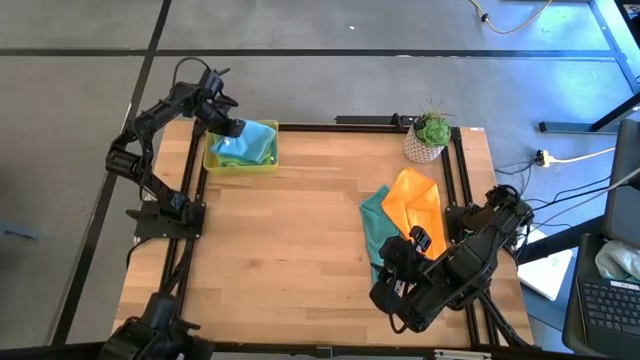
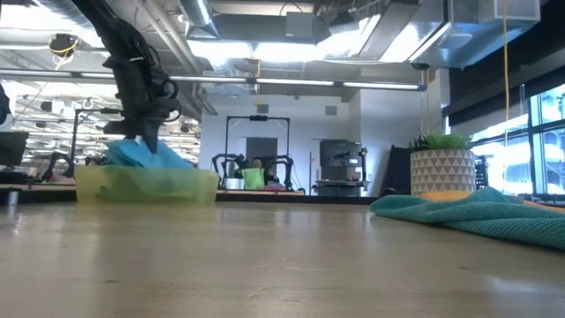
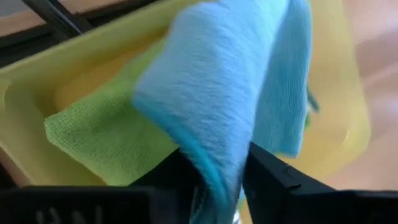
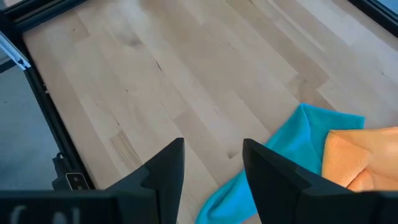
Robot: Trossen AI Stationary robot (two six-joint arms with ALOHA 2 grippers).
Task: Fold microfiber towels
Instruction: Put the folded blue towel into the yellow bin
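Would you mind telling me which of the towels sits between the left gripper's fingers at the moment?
The light blue towel in the yellow-green tray, between the left gripper fingers. The lime green towel lies beneath it; the teal and orange ones lie across the table.

Fuzzy cloth towel (image 3: pixel 205 93); plastic tray (image 3: pixel 336 93); wood table (image 4: pixel 186 81).

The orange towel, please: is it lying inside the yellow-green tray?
No, the orange towel lies on the table's right side atop a teal towel, far from the yellow-green tray at the far left.

Two dark jointed arms (image 1: pixel 150 150) with looping black cables.
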